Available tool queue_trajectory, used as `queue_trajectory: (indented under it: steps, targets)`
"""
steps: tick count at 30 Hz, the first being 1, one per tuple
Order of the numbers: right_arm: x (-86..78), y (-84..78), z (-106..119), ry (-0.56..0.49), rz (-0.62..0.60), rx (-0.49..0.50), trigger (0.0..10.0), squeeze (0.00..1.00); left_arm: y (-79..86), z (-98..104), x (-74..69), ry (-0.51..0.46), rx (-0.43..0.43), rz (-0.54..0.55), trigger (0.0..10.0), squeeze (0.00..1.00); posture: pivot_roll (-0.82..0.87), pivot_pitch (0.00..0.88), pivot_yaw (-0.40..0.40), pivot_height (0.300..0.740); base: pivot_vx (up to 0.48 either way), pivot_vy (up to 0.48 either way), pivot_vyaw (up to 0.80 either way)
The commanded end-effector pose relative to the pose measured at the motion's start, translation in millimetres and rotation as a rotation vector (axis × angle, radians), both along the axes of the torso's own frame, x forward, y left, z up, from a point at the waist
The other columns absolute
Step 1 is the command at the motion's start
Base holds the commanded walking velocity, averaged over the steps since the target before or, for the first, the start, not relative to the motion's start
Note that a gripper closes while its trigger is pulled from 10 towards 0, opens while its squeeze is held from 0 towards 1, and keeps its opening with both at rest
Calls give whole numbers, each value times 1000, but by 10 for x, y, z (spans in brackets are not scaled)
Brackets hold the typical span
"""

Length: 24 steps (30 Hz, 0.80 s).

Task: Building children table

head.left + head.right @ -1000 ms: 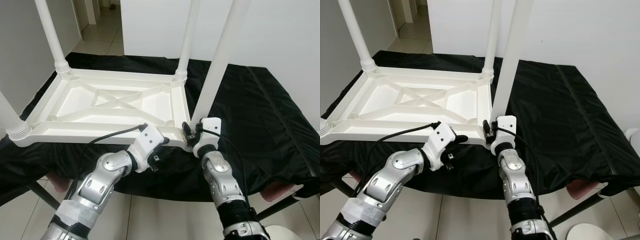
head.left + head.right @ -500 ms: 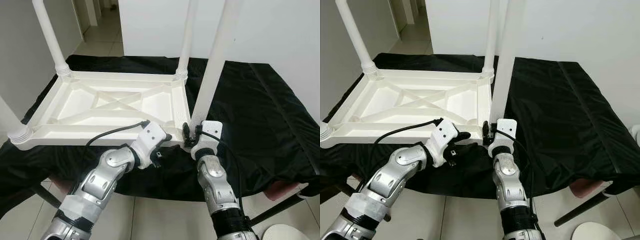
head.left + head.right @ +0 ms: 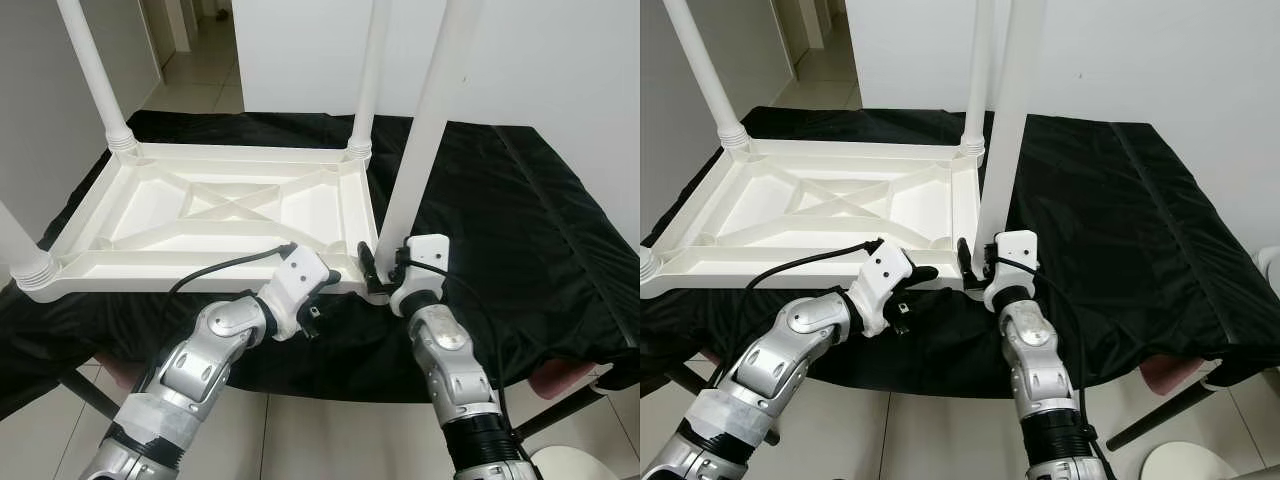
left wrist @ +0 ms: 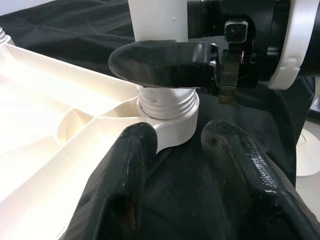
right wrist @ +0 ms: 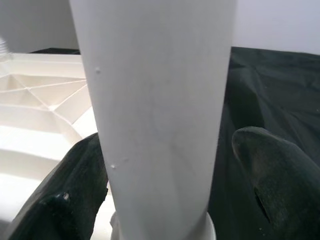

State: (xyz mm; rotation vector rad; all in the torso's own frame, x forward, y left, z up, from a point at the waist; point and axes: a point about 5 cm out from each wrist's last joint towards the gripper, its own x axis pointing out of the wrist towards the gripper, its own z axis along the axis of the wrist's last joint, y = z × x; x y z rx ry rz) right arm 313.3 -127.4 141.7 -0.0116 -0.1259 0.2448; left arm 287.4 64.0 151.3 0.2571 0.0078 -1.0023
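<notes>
Here, an upside-down white tabletop (image 3: 200, 215) lying on a black cloth (image 3: 520, 220) over a raised surface, near edge overhanging toward the robot, three legs already standing up from the other corners. At the near right corner, the fourth leg (image 3: 425, 130) upright in its socket (image 4: 170, 117), threaded collar visible just above the socket rim, so by the look of it not fully screwed home. Right gripper (image 3: 375, 272) low on that leg, fingers (image 5: 270, 165) spread to either side of the tube with a gap at the right finger, a hover rather than a grip. Left gripper (image 4: 172, 150) just below and beside the same corner, fingers parted with nothing between them, one fingertip touching the socket's edge, likely bracing the tabletop. Risks from here, as judgement only: cross-threading if the leg tilts while turning; slipping on the smooth tube, since the fingers would hold by friction alone; tabletop sliding on the slick cloth or tipping off the near edge if the left gripper's brace gives way, the tall legs adding leverage.
</notes>
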Motion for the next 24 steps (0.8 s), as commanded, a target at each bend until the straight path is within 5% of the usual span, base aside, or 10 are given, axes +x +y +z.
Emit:
queue_trajectory:
  steps: [1, 6, 24]
  targets:
    - [19, 10, 17, -9, 34, 5, 10000, 0, -11, -20, -49, 9, 13, -63, 10000, 0, -11, 12, -7, 740, 0, 0, 0]
    - [84, -148, -45, -1, 226, -164, 10000, 0, -45, -29, -58, 8, 12, -78, 10000, 0, -14, 0, -14, 740, 0, 0, 0]
    - [196, -178, -170, 51, 360, -178, 10000, 0, -82, 83, -48, 1, -31, -80, 10000, 0, 4, 0, -19, 740, 0, 0, 0]
